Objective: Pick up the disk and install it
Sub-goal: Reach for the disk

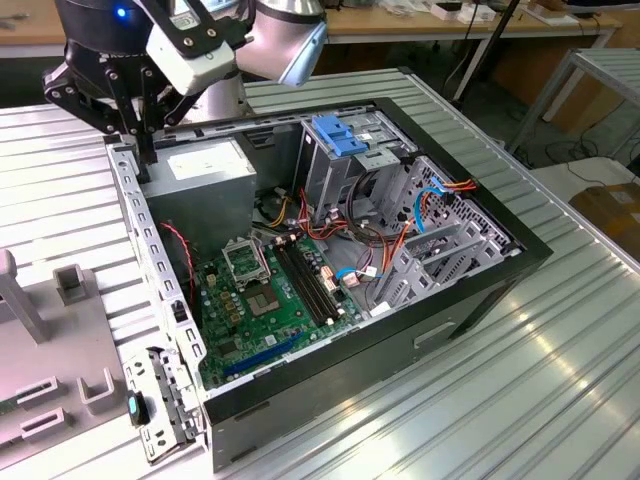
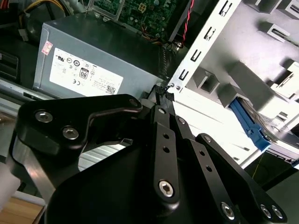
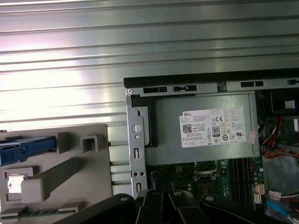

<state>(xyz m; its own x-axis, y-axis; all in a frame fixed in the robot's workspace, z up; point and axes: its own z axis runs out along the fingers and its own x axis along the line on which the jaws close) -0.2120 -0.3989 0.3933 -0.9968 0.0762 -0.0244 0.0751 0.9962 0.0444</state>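
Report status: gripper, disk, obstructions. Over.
Gripper jaws shut, empty, above the case corner beside the power supply. Disk lying on the grey fixture outside the case, not picked up. Case wall stands between them.

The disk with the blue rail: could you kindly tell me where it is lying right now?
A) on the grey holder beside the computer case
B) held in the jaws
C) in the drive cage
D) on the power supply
A: in the first wrist view the disk rests on the grey holder, outside the computer case.
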